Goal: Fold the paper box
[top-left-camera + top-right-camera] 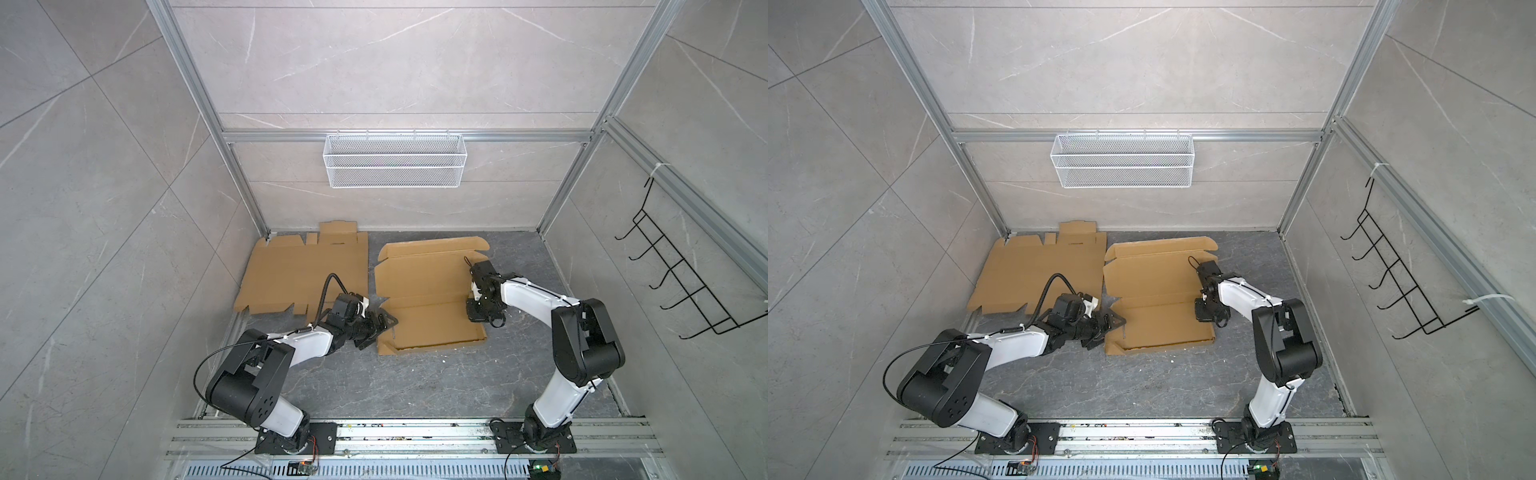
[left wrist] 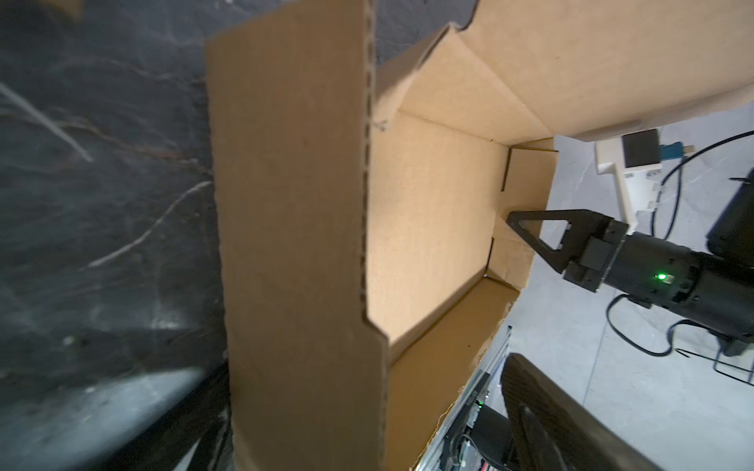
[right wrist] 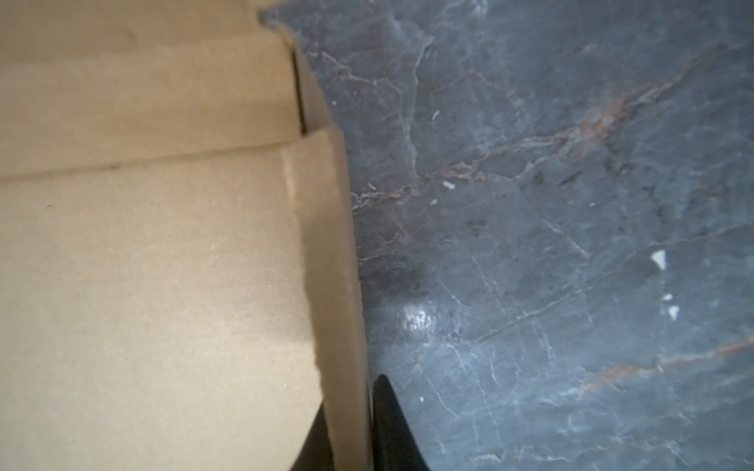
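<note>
Now we see the paper box (image 1: 432, 299) half formed near the middle of the dark marbled table (image 1: 415, 386), its base flat, its lid panel lying open toward the back wall, and low walls partly raised at the sides. Our left gripper (image 1: 380, 330) sits at the box's near left corner with its jaws spread wide and holding nothing. In the left wrist view the upright left wall (image 2: 293, 244) stands between the two dark fingers (image 2: 551, 407), and we cannot tell whether either one touches it. Our right gripper (image 1: 478, 318) points down at the box's right side. In the right wrist view its jaws are partly open around the thin right wall (image 3: 342, 285), one finger inside the box and one outside over the table. A second, flat cardboard sheet (image 1: 303, 274) lies just beside the box, on its left, reaching to the back left corner. A white wire basket (image 1: 395, 160) hangs on the back wall, above both.
</note>
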Robot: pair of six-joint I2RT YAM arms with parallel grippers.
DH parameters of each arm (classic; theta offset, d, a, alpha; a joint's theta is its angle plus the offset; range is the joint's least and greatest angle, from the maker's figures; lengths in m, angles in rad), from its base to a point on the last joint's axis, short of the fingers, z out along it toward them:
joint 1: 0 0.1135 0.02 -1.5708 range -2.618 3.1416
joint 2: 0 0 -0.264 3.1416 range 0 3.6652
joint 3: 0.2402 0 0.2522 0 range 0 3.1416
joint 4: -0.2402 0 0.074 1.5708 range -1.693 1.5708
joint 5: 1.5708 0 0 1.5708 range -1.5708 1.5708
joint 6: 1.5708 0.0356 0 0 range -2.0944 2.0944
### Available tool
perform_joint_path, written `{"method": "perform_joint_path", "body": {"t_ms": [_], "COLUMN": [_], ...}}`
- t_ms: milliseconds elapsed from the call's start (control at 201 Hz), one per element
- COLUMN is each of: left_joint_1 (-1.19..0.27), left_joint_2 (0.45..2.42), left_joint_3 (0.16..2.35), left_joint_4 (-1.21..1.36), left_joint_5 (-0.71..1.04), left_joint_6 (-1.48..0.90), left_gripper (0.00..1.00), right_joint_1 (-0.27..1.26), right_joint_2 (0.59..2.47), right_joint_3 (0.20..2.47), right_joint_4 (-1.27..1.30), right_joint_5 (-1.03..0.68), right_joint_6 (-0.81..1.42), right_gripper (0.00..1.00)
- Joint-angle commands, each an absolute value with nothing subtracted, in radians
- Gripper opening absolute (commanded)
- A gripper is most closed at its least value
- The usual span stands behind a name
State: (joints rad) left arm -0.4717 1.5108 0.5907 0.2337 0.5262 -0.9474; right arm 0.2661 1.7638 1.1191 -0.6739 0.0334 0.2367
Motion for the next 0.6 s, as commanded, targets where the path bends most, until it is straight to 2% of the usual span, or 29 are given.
{"method": "perform_joint_path", "body": {"t_ms": [0, 194, 363, 597], "left_joint_1": [-0.477, -0.493, -0.499, -0.596], "left_joint_2": [1.449, 1.459, 1.476, 1.577], "left_joint_3": [0.615, 0.653, 0.734, 0.892], "left_joint_4": [0.288, 0.261, 0.06, -0.168], "left_joint_5": [0.554, 0.562, 0.467, 0.354], "left_joint_6": [-0.982, -0.987, -0.835, -0.695], "left_gripper": [0.96, 0.91, 0.85, 0.83], "right_joint_1": [0.269, 0.275, 0.286, 0.338], "right_joint_2": [1.73, 1.713, 1.687, 1.638], "right_joint_3": [1.1, 1.094, 1.068, 1.056], "right_joint_4": [-0.673, -0.67, -0.642, -0.618], "right_joint_5": [0.014, 0.014, 0.035, 0.069], "right_joint_6": [0.257, 0.263, 0.28, 0.312], "right_gripper": [0.16, 0.15, 0.13, 0.1]}}
